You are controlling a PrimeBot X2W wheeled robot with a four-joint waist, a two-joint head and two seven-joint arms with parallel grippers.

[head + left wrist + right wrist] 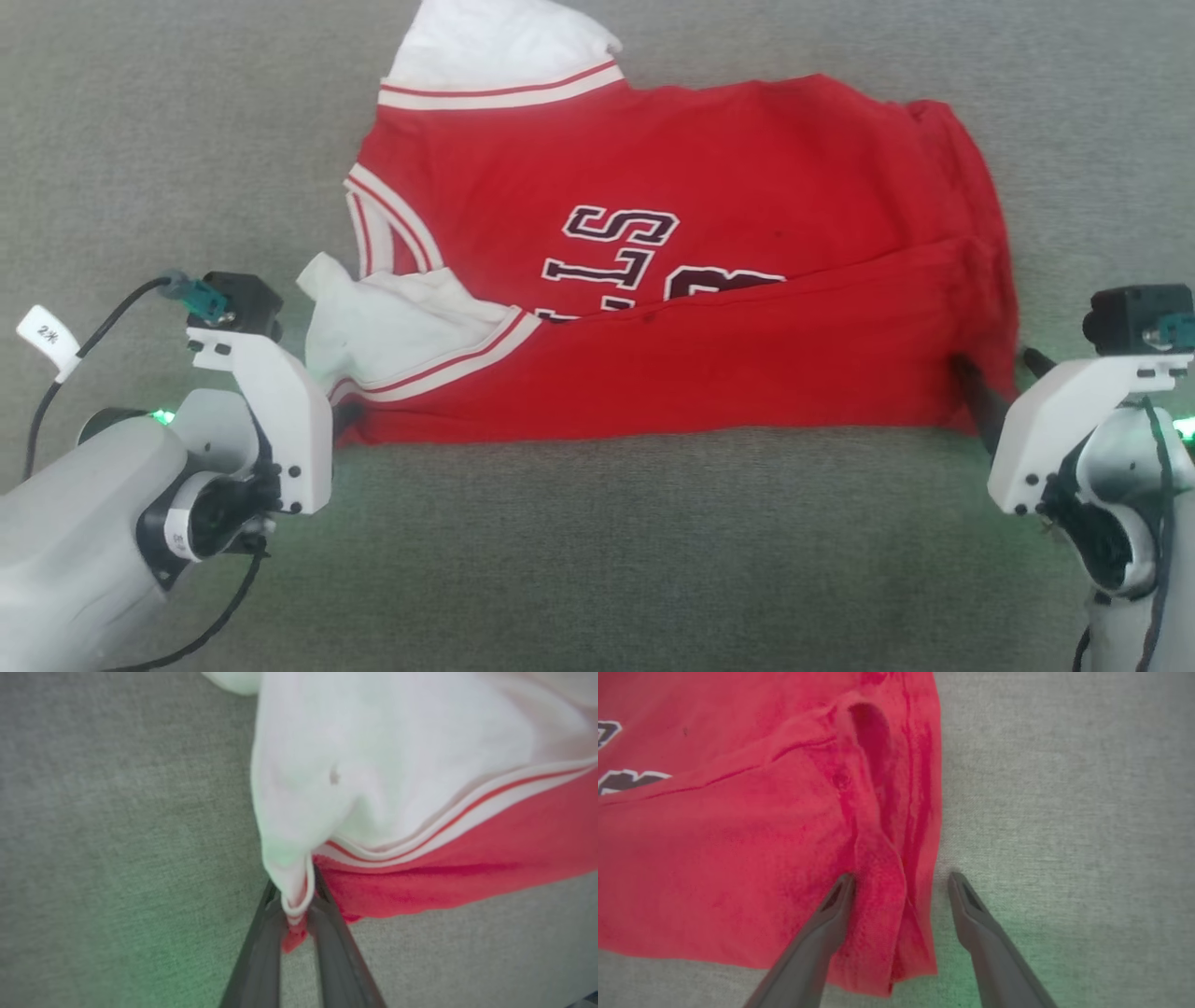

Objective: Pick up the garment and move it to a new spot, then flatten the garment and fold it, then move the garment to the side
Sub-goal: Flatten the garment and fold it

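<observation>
the garment (672,187) lay on the grey cloth surface (597,560), its near edge folded up over part of the lettering. the left gripper (299,896) was clenched on the corner where white sleeve met red hem. the right gripper (901,879) stood released, one finger on the opposite red corner, the other on bare cloth.

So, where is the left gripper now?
Lower left of the head view: the left gripper is shut on a corner of the garment, beside its white sleeve.
</observation>
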